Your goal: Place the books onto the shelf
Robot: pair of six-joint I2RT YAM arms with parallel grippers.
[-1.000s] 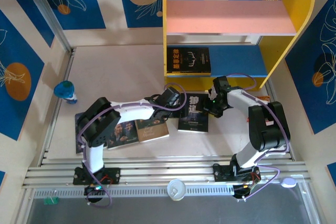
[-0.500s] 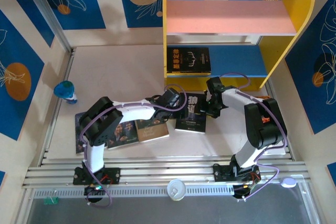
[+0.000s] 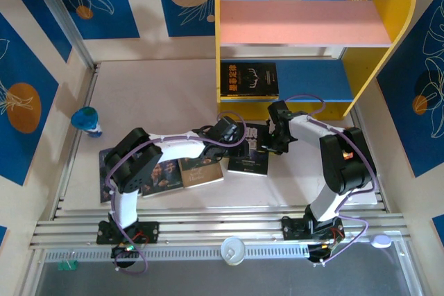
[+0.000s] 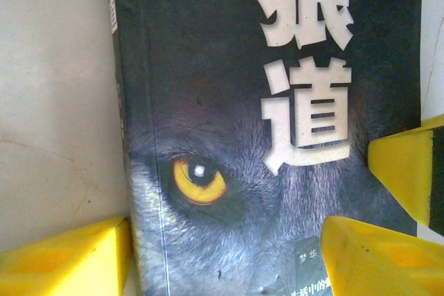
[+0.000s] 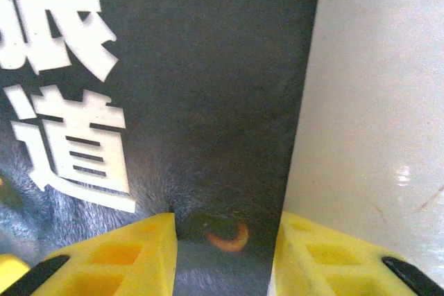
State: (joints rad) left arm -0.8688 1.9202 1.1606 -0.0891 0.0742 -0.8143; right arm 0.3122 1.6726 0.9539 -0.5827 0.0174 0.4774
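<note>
Top external: antler book [image 3: 250, 80] lies on shelf [image 3: 397, 12] lower blue board [image 3: 316, 80].

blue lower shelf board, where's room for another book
Bare blue board between the black antler-cover book and the yellow rounded side; pink upper board bare. Crowded in front: left hand and right hand at the wolf-face book.

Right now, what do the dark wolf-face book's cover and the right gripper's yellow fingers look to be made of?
Dark wolf-face book: printed paper or card cover, apparently with a smooth film coat; it shows a soft sheen and fine scuffs. Yellow fingers of the right gripper: hard matte plastic, probably moulded or printed, judging by the hollow rectangular pockets.
</note>
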